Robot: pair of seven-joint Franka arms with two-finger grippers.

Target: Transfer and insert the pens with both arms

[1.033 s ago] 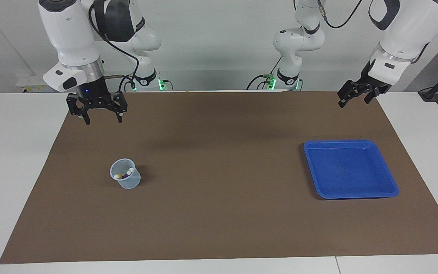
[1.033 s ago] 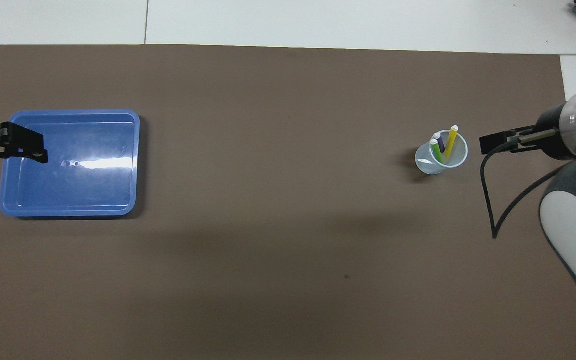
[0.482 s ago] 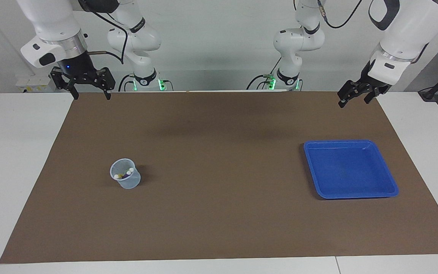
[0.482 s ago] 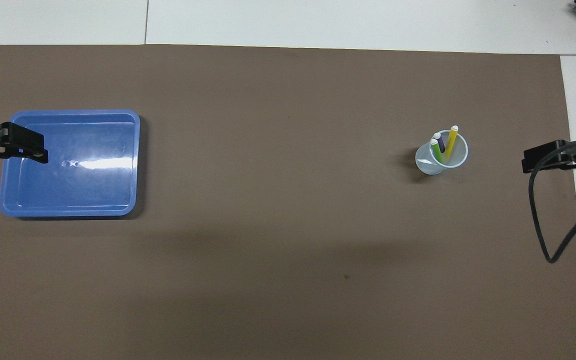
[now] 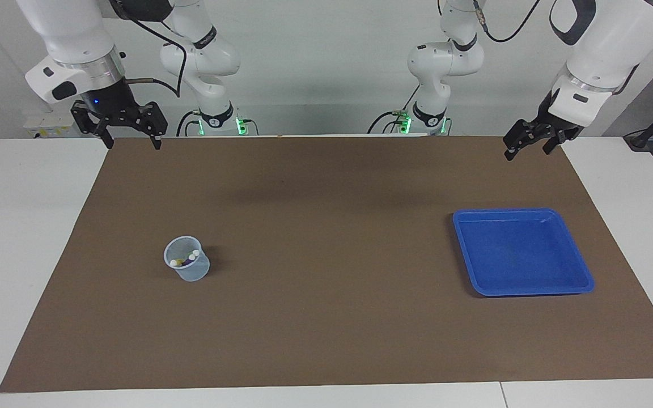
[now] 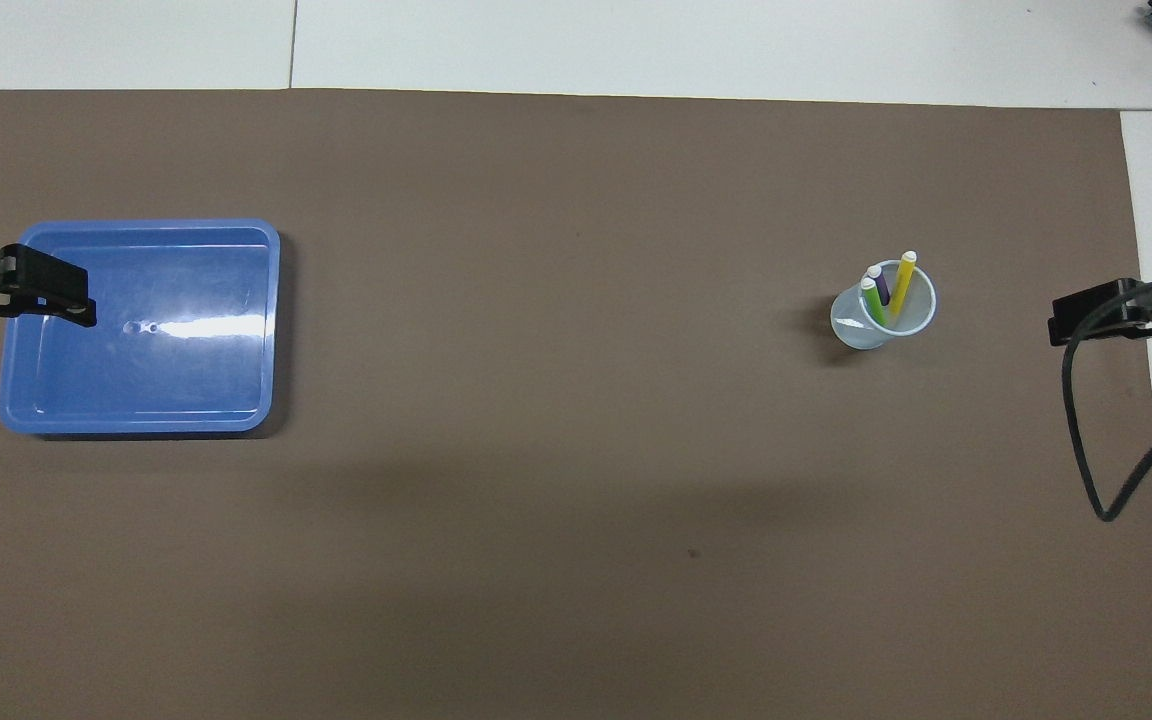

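No writing is legible anywhere. The pens point(image 6: 884, 290) stand in a clear cup point(image 5: 187, 266) toward the right arm's end of the counter. The left pincer point(image 5: 525, 144) and the right pincer point(image 5: 129, 136) hang open, empty.

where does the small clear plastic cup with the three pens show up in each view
Facing view: the small clear plastic cup sits low in the view's left half, on the brown mat, only the pens' white tips showing.
Overhead view: the cup sits in the view's right part, above mid-height, with the green, purple and yellow pens standing in it.
Shared landmark: the blue square plastic tray at the left arm's end of the mat.
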